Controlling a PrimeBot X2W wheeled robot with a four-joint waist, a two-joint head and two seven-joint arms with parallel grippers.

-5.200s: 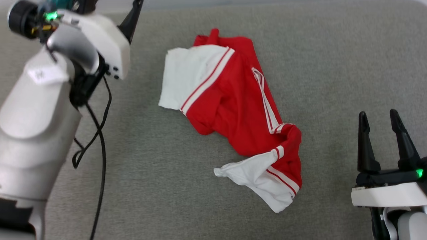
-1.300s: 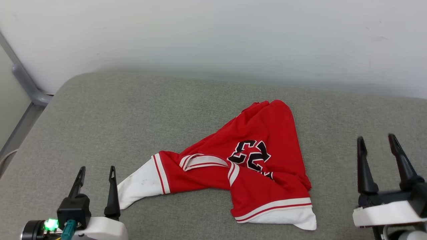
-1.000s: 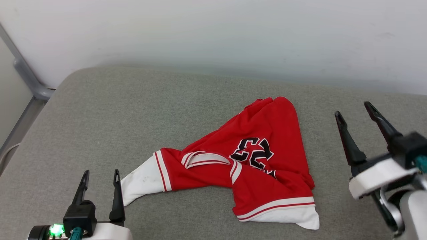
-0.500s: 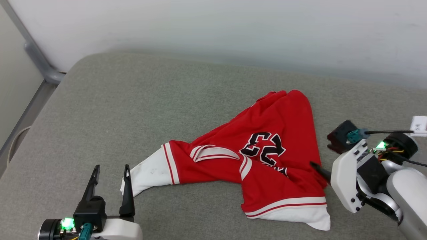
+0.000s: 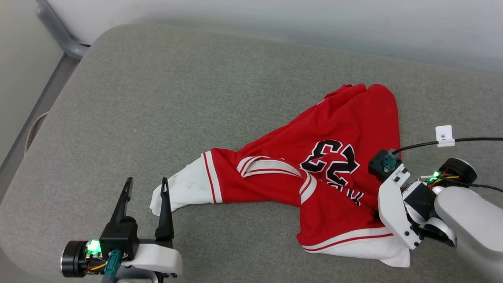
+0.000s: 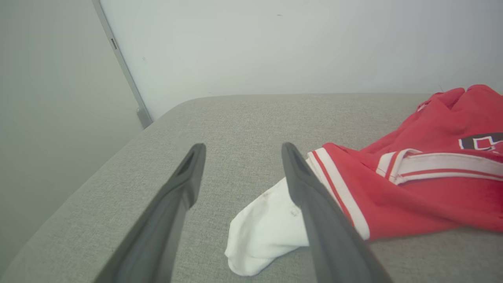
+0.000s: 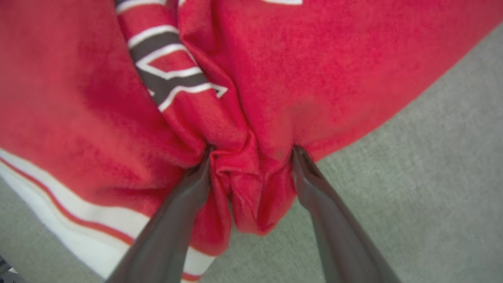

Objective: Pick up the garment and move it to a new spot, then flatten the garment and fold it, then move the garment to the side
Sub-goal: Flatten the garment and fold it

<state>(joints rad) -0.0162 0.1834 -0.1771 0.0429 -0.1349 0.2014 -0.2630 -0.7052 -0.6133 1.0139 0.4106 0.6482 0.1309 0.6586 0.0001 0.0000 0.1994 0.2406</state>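
A: Where is the garment lying?

B: It is lying crumpled on the grey cushion, right of centre. One white sleeve is trailing out toward the left gripper. The black "23" is facing up, partly creased.

A: What are the tools doing?

B: The left gripper is hovering well above the cushion with its fingers spread and nothing between them. The sleeve end is sitting just beside the finger nearer the garment. The right gripper is pressing in at the garment's right edge, fingers spread wide and straddling a bunched ridge of red cloth. It is not pinching yet.

A: How are you expecting it to handle?

B: Thin knit, light and fully limp, judging by how it is draping and puckering. It is likely going to sag and swing from any single hold, with layers sliding over each other. No breakage risk. The cushion weave is looking grippy, so dragging is probably going to bunch it further.

A: Where to take hold?

B: I am favouring that ridge between the right fingers: the gathered cloth is giving enough thickness to bite. For flattening, I am leaning toward seamed edges like the striped band, one hold per gripper.
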